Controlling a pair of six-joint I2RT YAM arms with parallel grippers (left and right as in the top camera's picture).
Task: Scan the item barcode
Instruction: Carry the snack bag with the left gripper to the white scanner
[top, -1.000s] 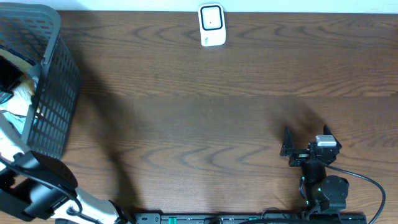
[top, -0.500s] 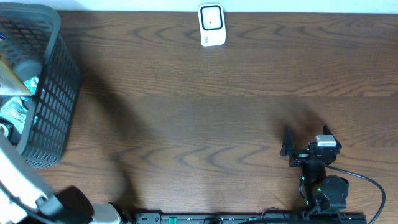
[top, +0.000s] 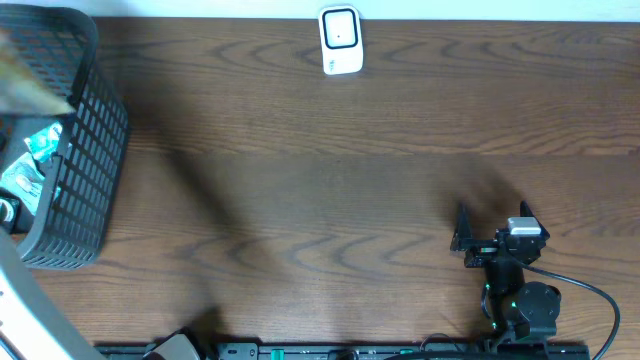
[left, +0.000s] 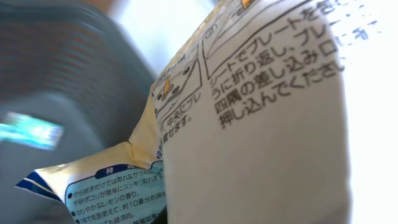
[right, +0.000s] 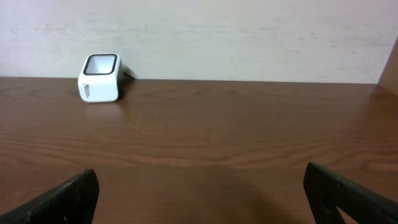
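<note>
basket (top: 95, 150) is set at the left edge of the table (top: 300, 200) | left gripper is closed tight, printed packet (left: 267, 124) is judged held over the basket | scanner (top: 340, 42) is placed at far edge, well apart | right gripper (top: 492, 218) is spread wide, empty, by near edge | risk: barcode may be missed if the limp packet is folded or turned away

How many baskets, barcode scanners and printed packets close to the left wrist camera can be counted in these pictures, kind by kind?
Basket: 1
Barcode scanner: 1
Printed packet, filling the left wrist view: 1
Total: 3
The things inside the basket are too hidden to count.
</note>
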